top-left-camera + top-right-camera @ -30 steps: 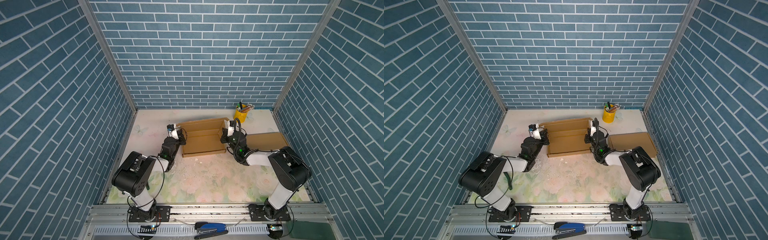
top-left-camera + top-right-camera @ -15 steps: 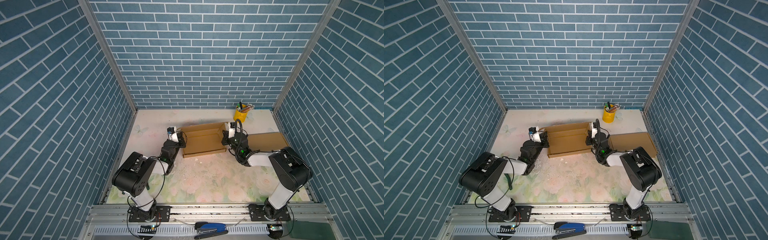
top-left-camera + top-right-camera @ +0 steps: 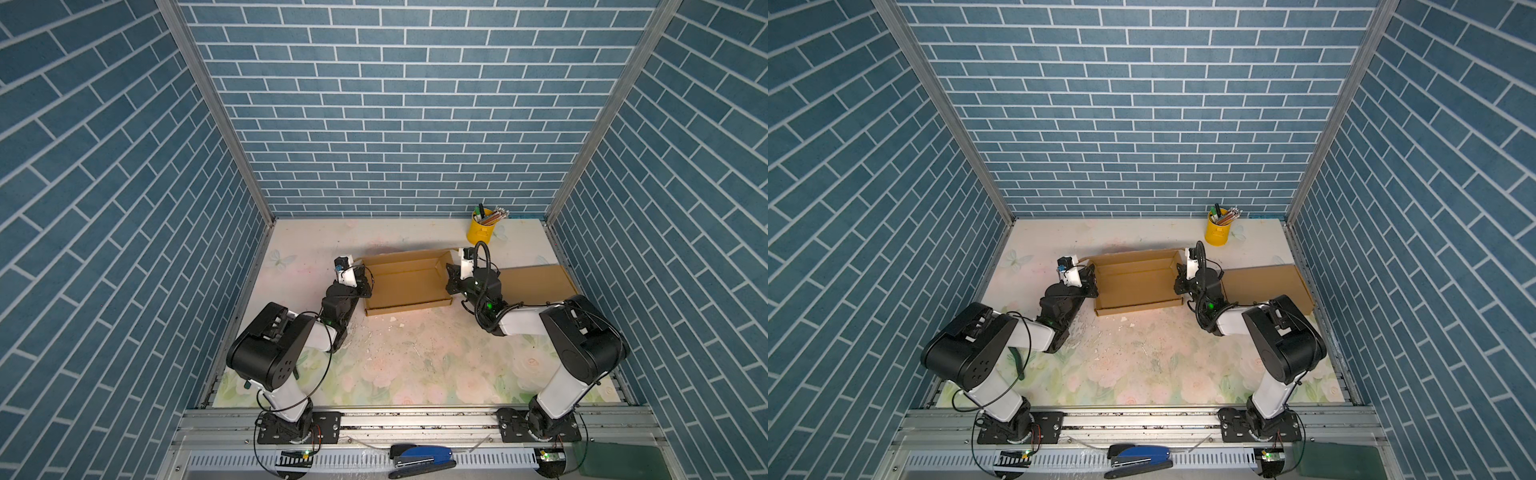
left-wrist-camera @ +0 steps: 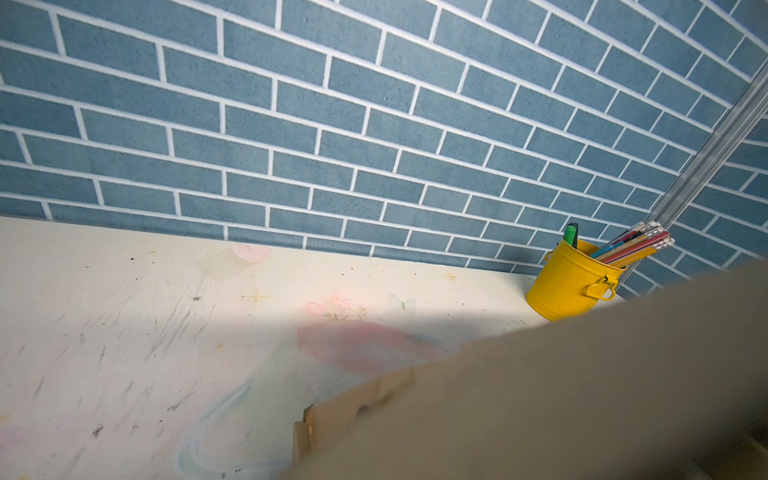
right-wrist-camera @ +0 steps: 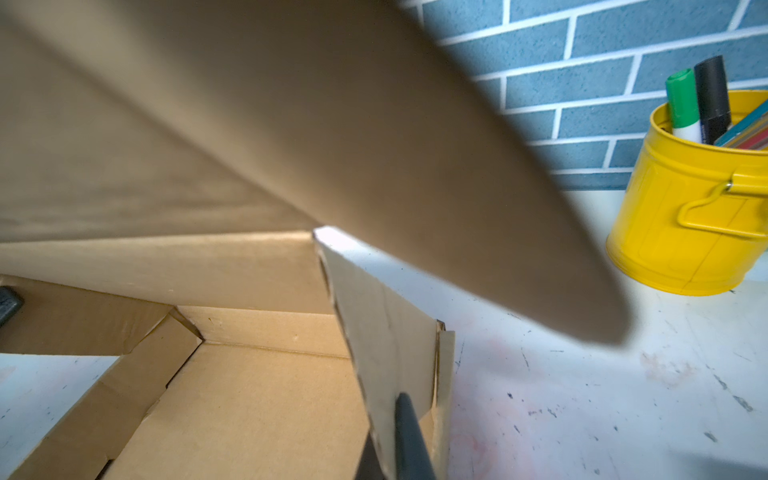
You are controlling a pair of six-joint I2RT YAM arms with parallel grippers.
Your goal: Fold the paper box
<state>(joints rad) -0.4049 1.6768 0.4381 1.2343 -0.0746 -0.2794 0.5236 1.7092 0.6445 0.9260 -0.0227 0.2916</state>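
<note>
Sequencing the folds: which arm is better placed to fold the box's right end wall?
Right, probably: the right gripper pinches that wall of the paper box; the left gripper is at the opposite end.

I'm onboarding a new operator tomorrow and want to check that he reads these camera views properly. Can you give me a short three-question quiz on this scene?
1. True or false: the yellow bucket stands outside the paper box.
2. Multiple choice: the right claw is shut on A) an end wall of the paper box, B) a pencil, C) a stapler.
3. Fill in: in both top views the spare cardboard piece lies to the ___ of the paper box.

Key: 1 true; 2 A; 3 right.
</note>
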